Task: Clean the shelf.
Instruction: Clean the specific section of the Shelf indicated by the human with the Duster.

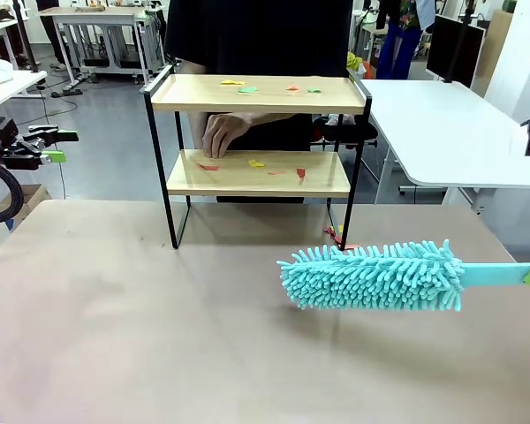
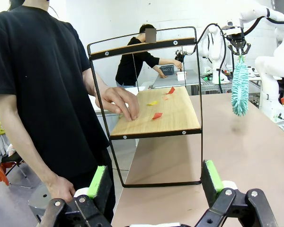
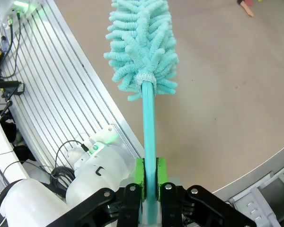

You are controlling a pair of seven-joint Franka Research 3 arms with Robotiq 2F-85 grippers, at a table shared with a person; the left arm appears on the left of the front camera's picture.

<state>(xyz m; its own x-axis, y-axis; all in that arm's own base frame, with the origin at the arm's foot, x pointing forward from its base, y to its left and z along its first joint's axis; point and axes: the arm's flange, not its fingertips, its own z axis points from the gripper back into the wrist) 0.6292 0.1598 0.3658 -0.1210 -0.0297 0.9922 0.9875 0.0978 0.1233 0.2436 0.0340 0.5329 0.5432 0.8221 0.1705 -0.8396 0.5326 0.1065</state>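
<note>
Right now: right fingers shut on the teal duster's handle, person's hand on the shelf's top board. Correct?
Not quite. The person's hand rests on the lower board of the shelf, not the top one; the front view shows it. The rest stands: the right fingers are shut on the handle of the teal duster.

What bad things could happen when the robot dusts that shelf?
A hand rests on the lower board of the shelf; the duster might bump it. The shelf looks thin and light, so a hard push could slide or tip it. The paper scraps could just fall onto the table.
</note>
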